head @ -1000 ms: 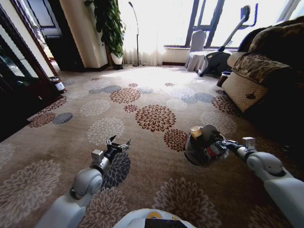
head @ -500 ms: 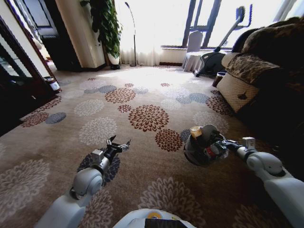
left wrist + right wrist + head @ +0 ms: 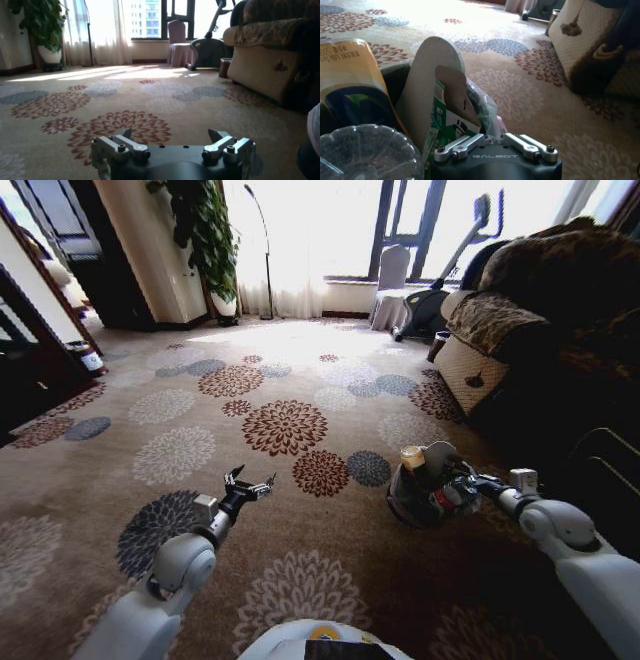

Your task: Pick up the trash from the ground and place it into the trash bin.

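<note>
Flower-patterned carpet (image 3: 290, 425) covered the room, running back to bright windows with white curtains (image 3: 290, 240), a tall potted plant (image 3: 195, 230), a covered chair (image 3: 392, 275) and an exercise machine (image 3: 445, 280). A dark patterned sofa (image 3: 520, 310) filled the robot's right side, close beside the right arm, and dark furniture (image 3: 30, 340) edged the left. The left gripper (image 3: 248, 484) hung low over bare carpet with its fingers (image 3: 125, 144) spread wide and nothing between them; the stretch of floor ahead of those fingers was plain carpet up to the sofa's pale side. The right gripper (image 3: 462, 492) was clamped on the near edge of the trash bin (image 3: 415, 505), its fingers (image 3: 465, 144) drawn together where the crinkled liner (image 3: 482, 103) folded over the rim, so the bin hung just off the fingertips, carried above the carpet. Inside it, directly beyond the fingers, stood a green and white carton (image 3: 447, 123) with a flat grey oval piece (image 3: 427, 82) behind it, a yellow packet (image 3: 350, 71) farther across, and the ribbed base of a clear bottle (image 3: 367, 153) lying close by. The fingertips themselves were buried in the liner and carton, and the bin's floor was hidden under the trash. Print on the yellow packet was too small to read.
</note>
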### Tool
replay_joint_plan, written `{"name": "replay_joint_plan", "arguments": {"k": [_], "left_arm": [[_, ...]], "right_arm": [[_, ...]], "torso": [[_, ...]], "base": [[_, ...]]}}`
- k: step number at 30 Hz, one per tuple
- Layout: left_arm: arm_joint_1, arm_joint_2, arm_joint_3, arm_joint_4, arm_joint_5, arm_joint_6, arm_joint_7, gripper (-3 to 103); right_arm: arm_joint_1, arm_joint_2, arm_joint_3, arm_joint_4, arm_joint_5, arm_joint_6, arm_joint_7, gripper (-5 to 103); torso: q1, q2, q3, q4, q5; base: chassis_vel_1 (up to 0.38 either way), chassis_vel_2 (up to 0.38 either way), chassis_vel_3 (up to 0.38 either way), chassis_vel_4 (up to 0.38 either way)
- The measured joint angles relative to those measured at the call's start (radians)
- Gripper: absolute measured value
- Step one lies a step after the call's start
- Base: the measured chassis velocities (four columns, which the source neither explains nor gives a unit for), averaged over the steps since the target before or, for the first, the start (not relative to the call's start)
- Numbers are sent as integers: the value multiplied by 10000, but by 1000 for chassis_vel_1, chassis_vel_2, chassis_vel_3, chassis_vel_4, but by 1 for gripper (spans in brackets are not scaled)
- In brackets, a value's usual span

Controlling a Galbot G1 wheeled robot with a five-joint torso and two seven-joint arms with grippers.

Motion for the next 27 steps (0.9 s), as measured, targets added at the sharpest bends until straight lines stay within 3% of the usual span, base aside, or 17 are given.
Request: {"name": "replay_joint_plan", "arguments": {"k": [9, 11, 16, 22, 27], "left_arm": [[0, -1, 0, 0, 0, 0, 4, 100], [0, -1, -2, 0, 0, 1, 4, 100], [0, 0, -5, 0, 0, 1, 1, 100], [0, 0, -4, 0, 0, 0, 1, 100], [0, 0, -2, 0, 0, 0, 0, 100]], "right_arm": [[0, -2, 1, -2, -3, -1, 5, 1], [0, -2, 1, -1, -3, -1, 5, 1], [0, 0, -2, 5, 5, 1, -6, 1], [0, 0, -2, 4, 4, 1, -3, 1], [0, 0, -2, 4, 1, 1, 0, 1]], "torso": [[0, 0, 0, -5, 9], [0, 0, 0, -2, -12], [0, 0, 0, 10, 4], [0, 0, 0, -5, 4], [0, 0, 0, -3, 1]], "base": [[-148, -158, 137, 127], [0, 0, 0, 0], [0, 0, 0, 0], [0, 0, 0, 0], [0, 0, 0, 0]]}}
